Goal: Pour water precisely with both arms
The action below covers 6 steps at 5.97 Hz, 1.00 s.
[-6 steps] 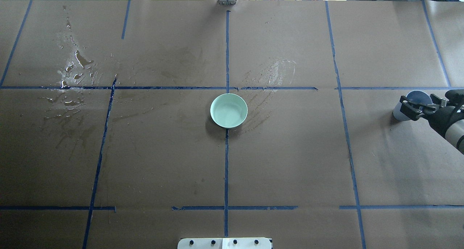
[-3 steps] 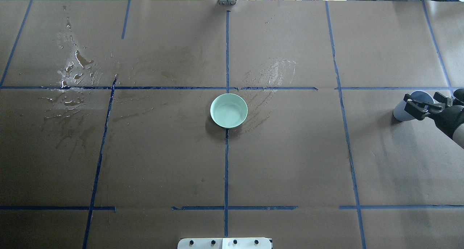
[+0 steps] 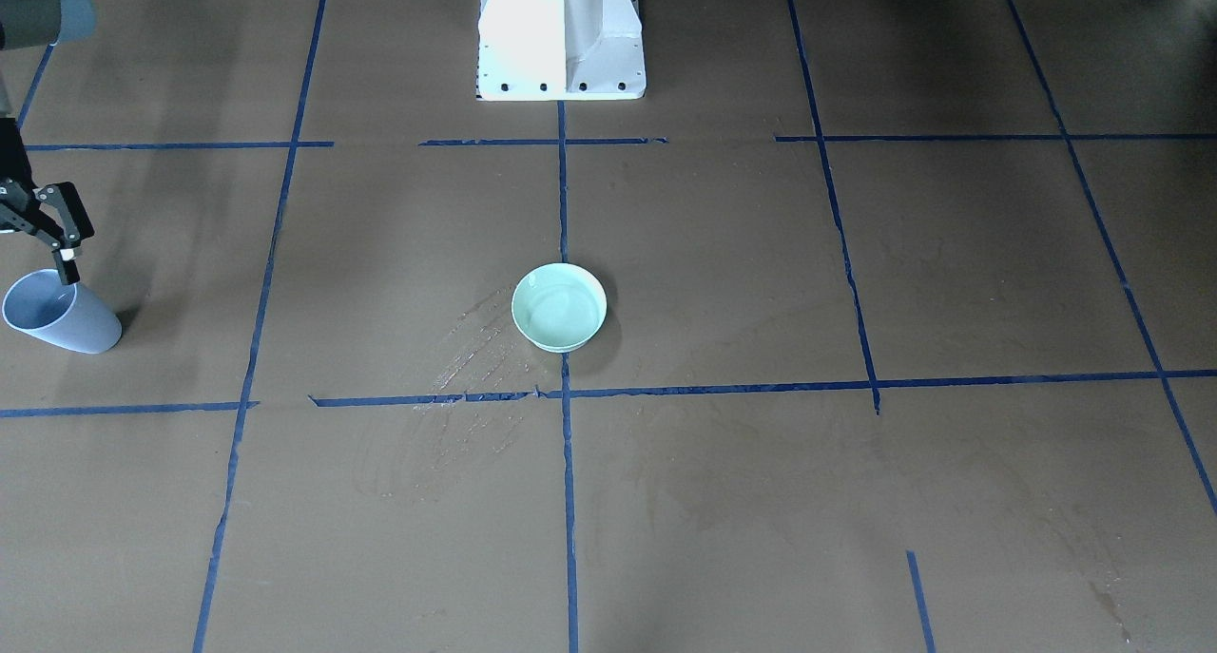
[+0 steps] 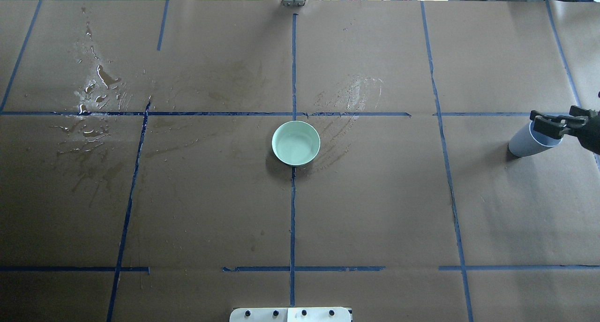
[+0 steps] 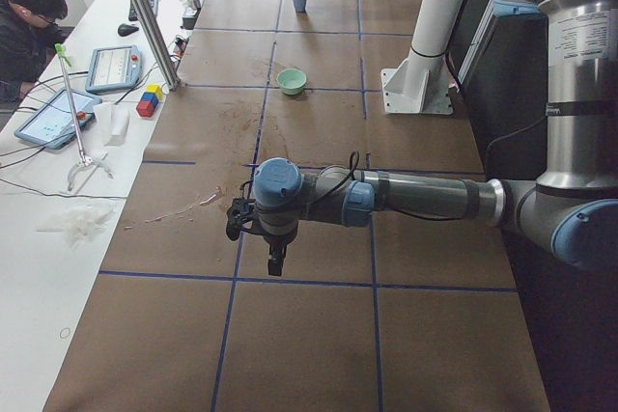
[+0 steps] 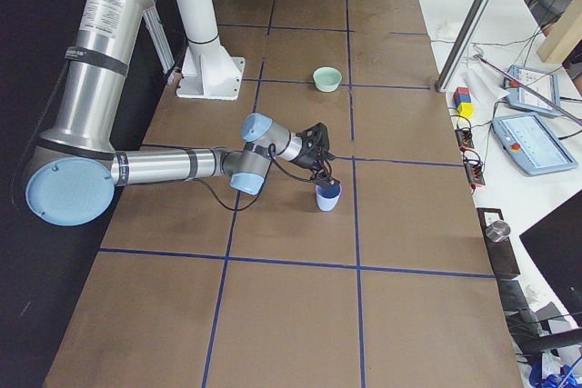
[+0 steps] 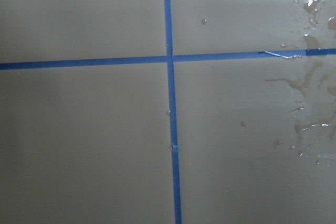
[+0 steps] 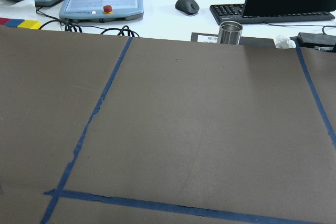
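Brown paper (image 4: 375, 209) crossed by blue tape lines (image 4: 293, 219) carries spilled water (image 4: 105, 78) on the robot's left. The right gripper (image 4: 555, 120) hovers spread and empty at the pale blue plastic cup (image 4: 525, 146), which looks light, thin-walled and probably slippery, so pinch it gently mid-wall. The left gripper (image 5: 274, 260) is spread too.

Silver-grey tubular left arm (image 5: 425, 198) and right arm (image 6: 164, 166), dark bands (image 6: 95, 59) ringing the tubes, pale blue joint caps (image 6: 65, 190), thin black cable (image 5: 353, 157) looped at the forearm, black right gripper (image 4: 557, 121), white flared pedestal (image 3: 561, 35), dark bolts (image 3: 542, 87) along its base plate.
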### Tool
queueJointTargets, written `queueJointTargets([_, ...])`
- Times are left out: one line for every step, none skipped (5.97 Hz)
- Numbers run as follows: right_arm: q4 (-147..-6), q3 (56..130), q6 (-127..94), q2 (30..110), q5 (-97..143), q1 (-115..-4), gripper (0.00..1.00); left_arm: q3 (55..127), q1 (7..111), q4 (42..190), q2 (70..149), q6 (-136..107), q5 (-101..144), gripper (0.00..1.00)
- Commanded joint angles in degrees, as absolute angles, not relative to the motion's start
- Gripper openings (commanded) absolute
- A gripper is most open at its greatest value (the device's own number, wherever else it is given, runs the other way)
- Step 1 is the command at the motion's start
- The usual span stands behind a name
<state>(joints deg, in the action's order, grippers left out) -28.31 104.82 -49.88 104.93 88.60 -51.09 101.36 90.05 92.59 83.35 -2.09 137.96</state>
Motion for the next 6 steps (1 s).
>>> queueJointTargets([-42.1, 105.1, -38.0, 99.0, 109.7, -65.9, 1.0, 103.8, 90.0, 92.6, 83.7, -3.0, 137.9, 1.0])
queueJointTargets([-49.6, 105.1, -30.7, 97.8, 116.4, -71.3, 1.0, 106.0, 89.6, 92.7, 84.5, -7.1, 137.4, 1.0])
queueJointTargets([-56.9, 105.3, -24.3, 97.3, 119.8, -74.9, 1.0, 108.0, 87.1, 94.4, 86.3, -11.9, 137.2, 1.0])
queueJointTargets([-64.3, 105.3, -16.6, 97.3, 122.1, -77.8, 1.0, 109.7, 81.9, 94.7, 89.9, -20.0, 136.9, 1.0])
queueJointTargets([-70.5, 105.2, -9.6, 97.2, 124.0, -80.7, 1.0, 110.9, 76.7, 94.7, 93.4, -26.7, 133.5, 1.0])
queueJointTargets([-75.3, 105.0, -4.3, 97.2, 127.1, -83.5, 1.0, 111.7, 69.9, 94.4, 97.2, -34.6, 130.4, 1.0])
